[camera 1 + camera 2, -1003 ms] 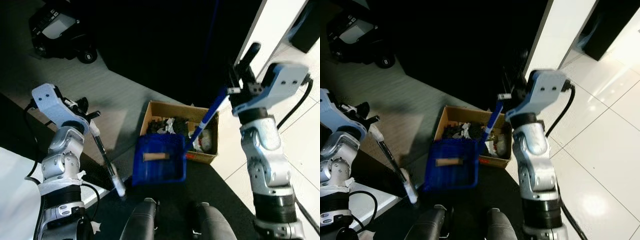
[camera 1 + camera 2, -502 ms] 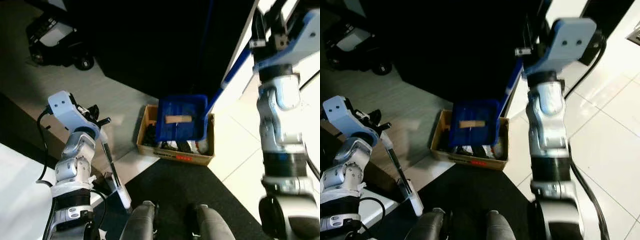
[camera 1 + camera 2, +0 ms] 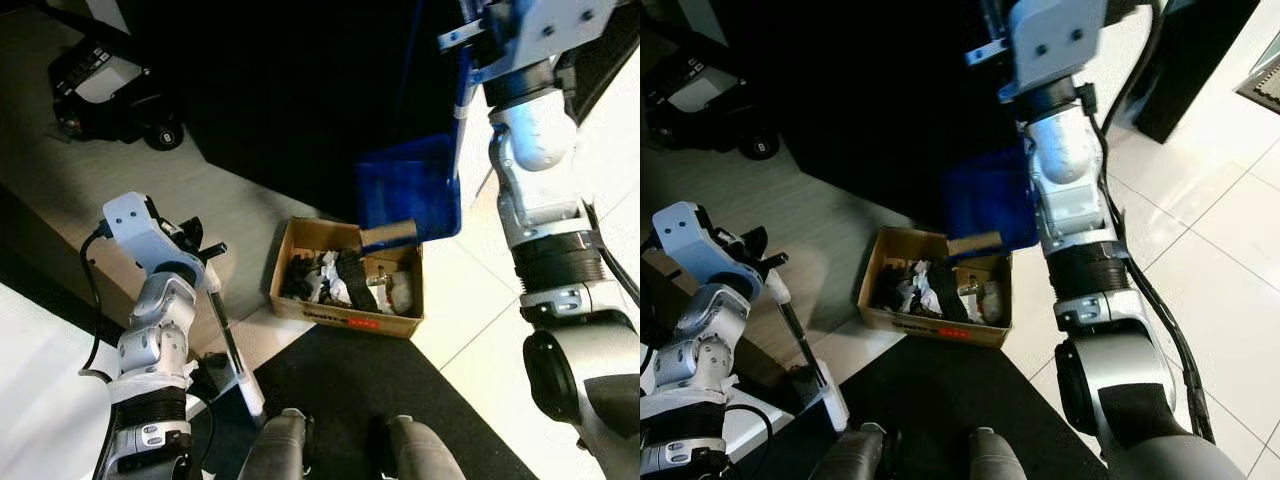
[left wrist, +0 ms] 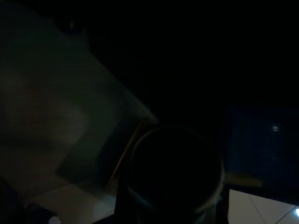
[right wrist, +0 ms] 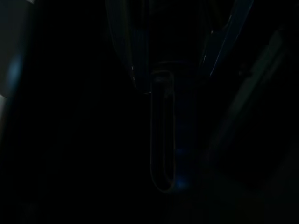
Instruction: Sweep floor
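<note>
Dustpan [image 3: 408, 190], apparently clamped in the right gripper [image 3: 470, 30], tips over the box [image 3: 346, 277]; its stick [image 3: 388, 233] could miss, while the left gripper [image 3: 200, 262] clamps the broom [image 3: 232, 345].

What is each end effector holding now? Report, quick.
Left end effector: closed on the black-handled brush.
Right end effector: closed on the blue plastic dustpan's handle, tipped over the cardboard box.

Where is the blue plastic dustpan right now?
The blue plastic dustpan hangs tipped just above the open cardboard box, held up on its handle by the right gripper.
</note>
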